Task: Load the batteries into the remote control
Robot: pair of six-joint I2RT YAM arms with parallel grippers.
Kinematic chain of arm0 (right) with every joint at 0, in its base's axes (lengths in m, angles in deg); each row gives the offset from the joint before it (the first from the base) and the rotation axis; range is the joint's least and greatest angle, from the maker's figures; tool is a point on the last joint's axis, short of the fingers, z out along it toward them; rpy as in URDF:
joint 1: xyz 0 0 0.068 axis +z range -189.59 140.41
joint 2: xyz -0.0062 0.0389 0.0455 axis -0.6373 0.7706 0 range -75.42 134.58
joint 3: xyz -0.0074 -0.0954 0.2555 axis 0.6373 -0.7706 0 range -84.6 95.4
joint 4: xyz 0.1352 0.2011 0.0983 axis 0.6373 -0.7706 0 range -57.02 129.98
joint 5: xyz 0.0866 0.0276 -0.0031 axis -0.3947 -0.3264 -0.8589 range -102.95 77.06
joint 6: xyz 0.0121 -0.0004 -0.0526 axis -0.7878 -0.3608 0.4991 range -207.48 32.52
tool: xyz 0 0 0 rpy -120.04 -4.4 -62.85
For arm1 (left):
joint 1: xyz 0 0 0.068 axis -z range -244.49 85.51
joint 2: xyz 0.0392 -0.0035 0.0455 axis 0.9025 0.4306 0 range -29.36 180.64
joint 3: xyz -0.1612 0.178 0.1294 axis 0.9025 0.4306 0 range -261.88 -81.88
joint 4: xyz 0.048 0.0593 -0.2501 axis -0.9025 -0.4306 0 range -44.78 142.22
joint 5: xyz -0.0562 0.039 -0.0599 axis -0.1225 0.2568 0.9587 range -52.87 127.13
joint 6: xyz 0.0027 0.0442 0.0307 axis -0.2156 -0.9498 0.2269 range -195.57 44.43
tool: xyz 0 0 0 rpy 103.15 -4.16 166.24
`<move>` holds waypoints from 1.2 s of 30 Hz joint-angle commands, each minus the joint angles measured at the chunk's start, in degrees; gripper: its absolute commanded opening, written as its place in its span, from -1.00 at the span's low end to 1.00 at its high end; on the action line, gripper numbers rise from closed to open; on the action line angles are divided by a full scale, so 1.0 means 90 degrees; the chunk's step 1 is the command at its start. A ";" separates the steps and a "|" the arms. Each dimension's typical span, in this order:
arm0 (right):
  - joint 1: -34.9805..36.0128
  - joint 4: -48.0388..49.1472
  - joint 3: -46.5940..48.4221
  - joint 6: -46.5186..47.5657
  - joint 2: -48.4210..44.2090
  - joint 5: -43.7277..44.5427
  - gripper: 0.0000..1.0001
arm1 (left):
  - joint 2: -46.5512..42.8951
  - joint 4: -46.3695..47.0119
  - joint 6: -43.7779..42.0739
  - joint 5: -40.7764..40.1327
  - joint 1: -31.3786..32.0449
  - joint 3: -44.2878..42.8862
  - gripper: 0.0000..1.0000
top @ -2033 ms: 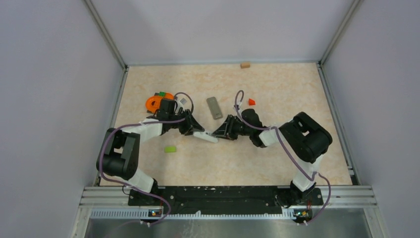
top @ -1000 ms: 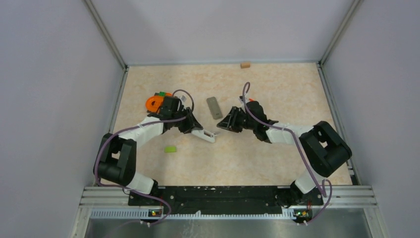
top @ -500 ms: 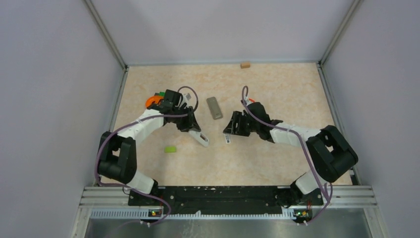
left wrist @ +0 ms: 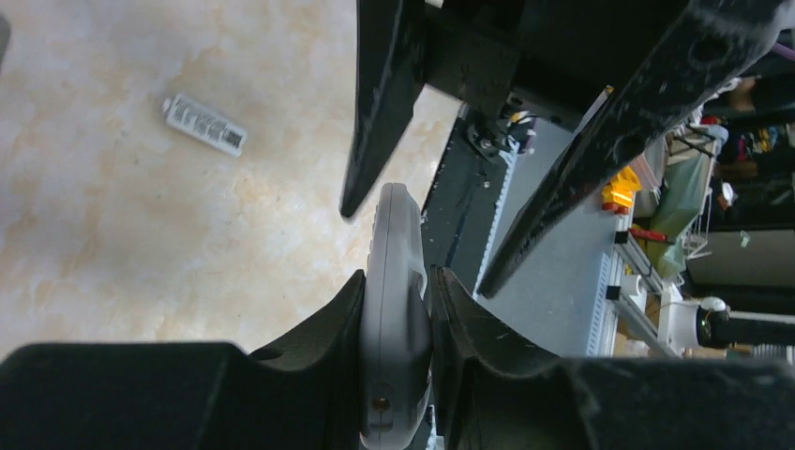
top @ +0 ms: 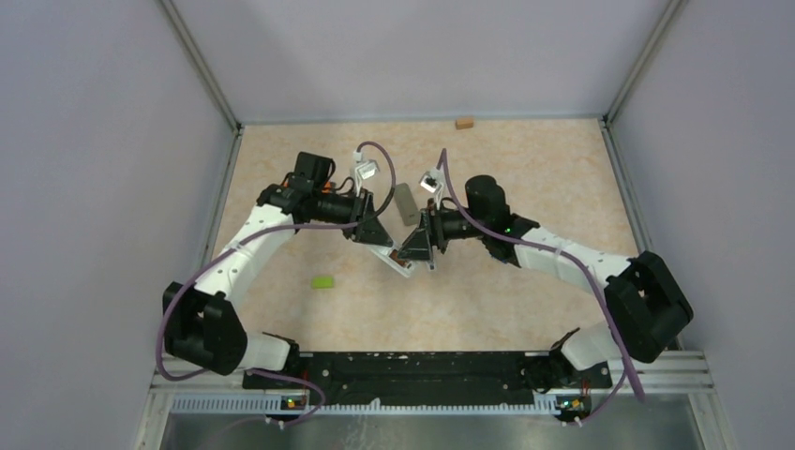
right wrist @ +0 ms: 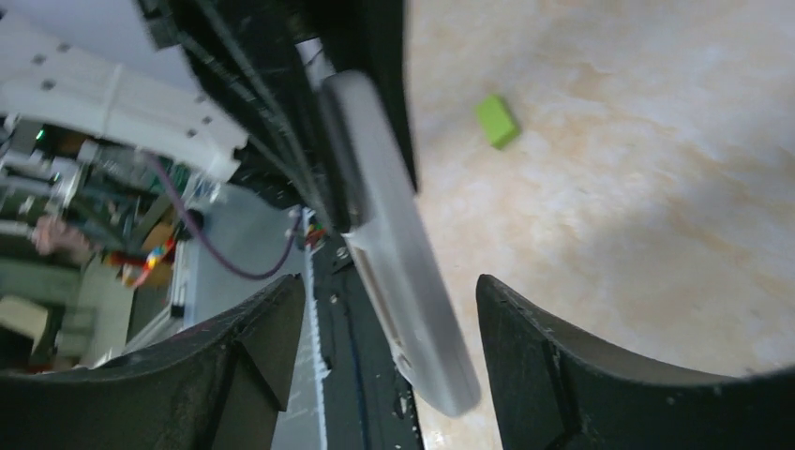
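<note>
My left gripper [top: 378, 236] is shut on one end of the pale grey remote control [top: 401, 262], holding it off the table with its free end toward the near edge. In the left wrist view the remote [left wrist: 394, 225] is pinched between both pads of that gripper [left wrist: 398, 277]. My right gripper [top: 414, 251] is open, and its fingers straddle the remote's free end [right wrist: 398, 253] without touching it [right wrist: 392, 281]. One small battery [left wrist: 204, 124], a pale cylinder with a printed label, lies on the table; the top view hides all but its end.
A flat grey cover piece [top: 405, 203] lies just behind the two grippers. A green block [top: 322, 281] sits on the table at the near left, also seen in the right wrist view [right wrist: 497, 120]. A tan block [top: 463, 122] rests by the back wall.
The right gripper opened, left a small cylinder on the table and closed in around the remote's free end. The left arm lifted and swung the remote toward the middle.
</note>
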 commanded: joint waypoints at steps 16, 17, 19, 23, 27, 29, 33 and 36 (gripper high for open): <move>0.0251 0.1690 0.0613 -0.0728 0.0211 -0.1193 -1.00 | -0.0837 0.2867 0.2237 0.0167 -0.0278 -0.0036 0.48; 0.0186 0.2073 0.0522 -0.1019 0.0164 -0.1035 -1.00 | -0.1012 0.3654 0.2932 -0.0040 -0.0322 0.0242 0.57; 0.0040 0.2915 0.0255 -0.1635 0.0063 -0.0690 -1.00 | -0.1202 0.5239 0.4178 -0.0374 -0.0344 0.0827 0.64; -0.0084 0.4012 0.0134 -0.2485 0.0086 -0.0371 -1.00 | -0.1227 0.6691 0.5571 -0.0864 -0.0341 0.1338 0.65; -0.0095 0.4573 0.0179 -0.3033 0.0308 -0.0296 -1.00 | -0.1018 0.6923 0.5974 -0.0740 -0.0325 0.1270 0.51; -0.0088 0.4802 0.0199 -0.3247 0.0426 -0.0325 -1.00 | -0.0982 0.6919 0.6004 -0.0715 -0.0327 0.1255 0.28; -0.0084 0.4844 0.0228 -0.3406 0.0519 -0.0306 -1.00 | -0.0958 0.6841 0.5915 -0.0633 -0.0325 0.1183 -0.31; -0.0098 0.4406 0.0299 -0.3240 0.0505 -0.0247 -0.88 | -0.0949 0.6820 0.5788 -0.0581 -0.0325 0.1172 -1.00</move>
